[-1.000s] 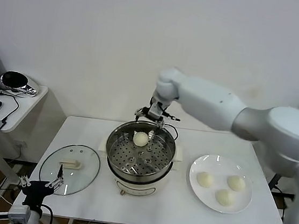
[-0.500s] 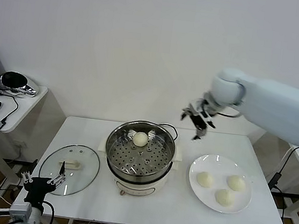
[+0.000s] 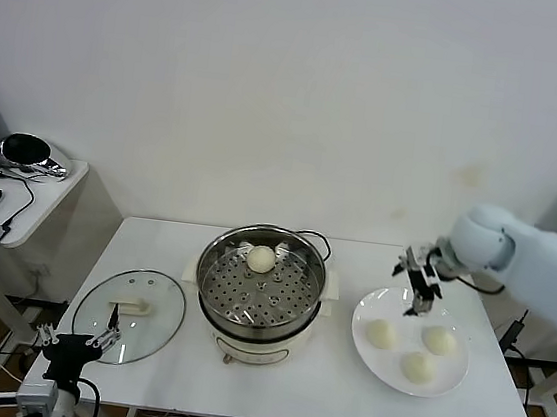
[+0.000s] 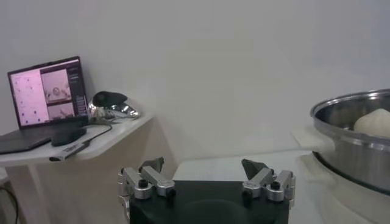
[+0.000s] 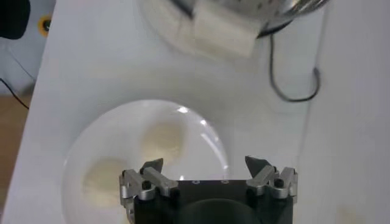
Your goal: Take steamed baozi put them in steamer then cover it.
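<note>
The steel steamer stands mid-table with one baozi on its perforated tray. Three more baozi lie on a white plate at the right. My right gripper hangs open and empty over the plate's far edge. In the right wrist view the gripper is above the plate, with a baozi just ahead of its fingers. The glass cover lies flat to the left of the steamer. My left gripper waits open at the table's front left corner.
A side table with laptop, mouse and bowl stands off to the left. A black cord runs behind the steamer. The left wrist view shows the steamer wall off to one side of the left gripper.
My right arm swung from over the steamer to the right and down to the plate, jaws open throughout. The baozi stays in the steamer. The left arm barely moved.
</note>
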